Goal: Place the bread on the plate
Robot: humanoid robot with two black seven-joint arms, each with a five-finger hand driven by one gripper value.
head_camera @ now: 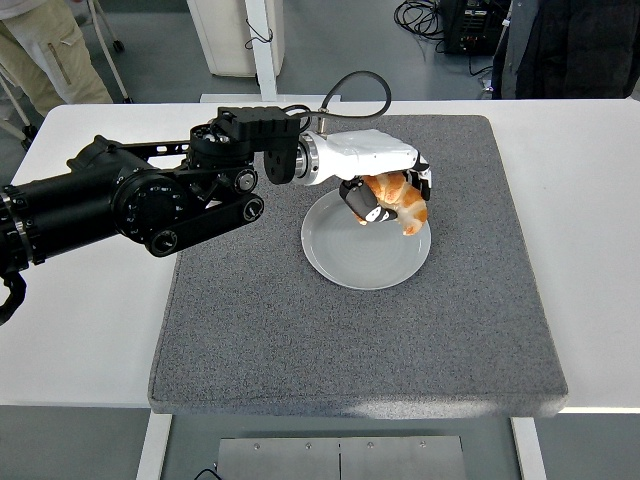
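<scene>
The bread (398,200) is held clamped in the left hand (385,190) over the far rim of the plate (345,262), mid-table. Released here, it could be tipped onto the mat (250,330).

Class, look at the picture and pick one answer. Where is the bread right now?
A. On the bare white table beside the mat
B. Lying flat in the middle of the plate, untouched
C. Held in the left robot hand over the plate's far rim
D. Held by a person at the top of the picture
C: the left robot hand has its fingers curled around the bread, above the far edge of the plate on the grey mat.
</scene>
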